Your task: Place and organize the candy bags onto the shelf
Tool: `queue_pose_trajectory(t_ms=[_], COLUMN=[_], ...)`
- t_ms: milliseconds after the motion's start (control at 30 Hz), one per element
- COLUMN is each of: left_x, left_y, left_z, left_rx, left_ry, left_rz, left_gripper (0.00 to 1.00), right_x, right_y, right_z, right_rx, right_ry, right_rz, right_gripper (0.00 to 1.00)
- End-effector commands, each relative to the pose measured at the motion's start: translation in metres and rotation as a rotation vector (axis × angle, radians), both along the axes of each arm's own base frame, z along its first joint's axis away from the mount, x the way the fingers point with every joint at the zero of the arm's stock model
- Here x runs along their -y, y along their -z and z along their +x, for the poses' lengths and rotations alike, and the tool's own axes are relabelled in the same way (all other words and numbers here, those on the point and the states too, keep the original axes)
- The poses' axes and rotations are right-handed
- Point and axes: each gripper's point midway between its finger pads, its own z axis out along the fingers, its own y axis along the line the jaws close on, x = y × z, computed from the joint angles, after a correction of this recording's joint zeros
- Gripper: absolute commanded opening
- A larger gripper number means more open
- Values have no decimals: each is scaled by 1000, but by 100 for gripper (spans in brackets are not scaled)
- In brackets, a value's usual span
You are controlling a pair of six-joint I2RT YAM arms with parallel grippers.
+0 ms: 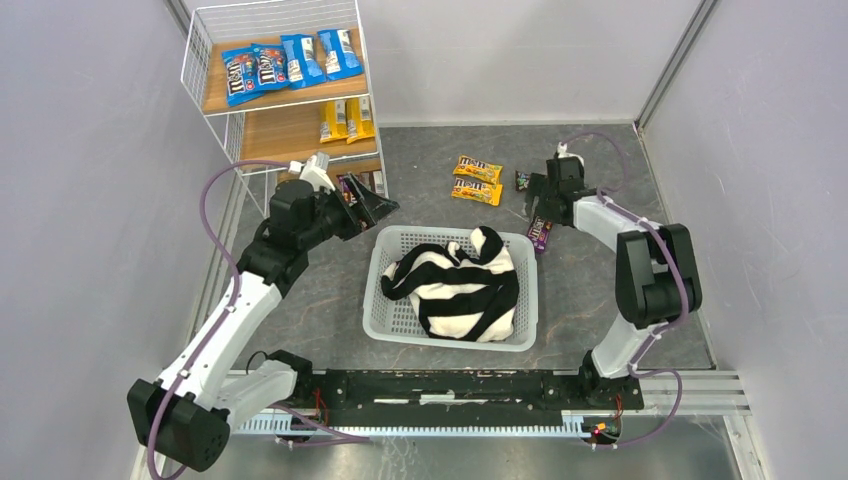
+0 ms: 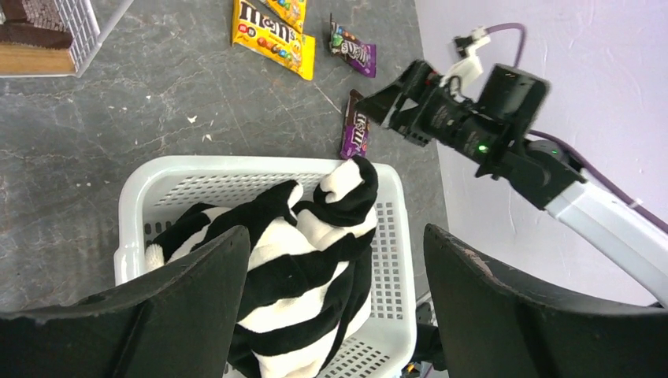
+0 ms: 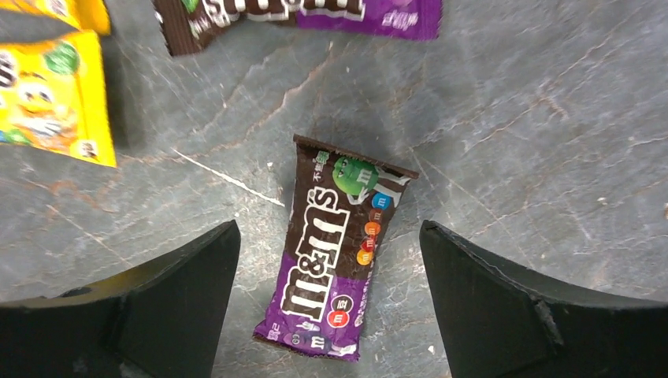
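Observation:
My right gripper is open, and a dark purple-brown candy bag lies flat on the floor between its fingers, untouched. The same bag lies by the basket's far right corner, under the right gripper. Another purple bag and two yellow bags lie further back. The shelf stands at the back left with blue bags on top, yellow bags in the middle and dark bags on the lowest board. My left gripper hangs open and empty beside that lowest board.
A white lattice basket holding a black-and-white striped cloth sits mid-table between the arms. In the left wrist view the basket lies under the open left gripper. Grey walls close in on both sides.

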Motion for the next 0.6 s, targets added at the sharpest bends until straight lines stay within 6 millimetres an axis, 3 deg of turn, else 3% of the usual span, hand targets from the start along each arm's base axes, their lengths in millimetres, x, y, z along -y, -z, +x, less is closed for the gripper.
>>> queue_pose_trajectory(t_ms=[0,233,367,567], left_x=[4,6,8,10], left_y=[-47,-56,-58,-63], left_z=[5,-1,-3,-4], left_rx=[106,122,125,134], left_ry=[-20,-13,-6,3], left_rz=[-64,-71,-75,-78], left_gripper=[87,87,87,87], right_x=[-2,-2,-3,-4], right_y=[17,36,40,28], right_z=[2,-4,-5,-3], right_rx=[-67,-110,-118,-78], right_ry=[-43,-26,-18,1], right_rz=[-79,-156,-152,-128], right_gripper=[92,83,60,55])
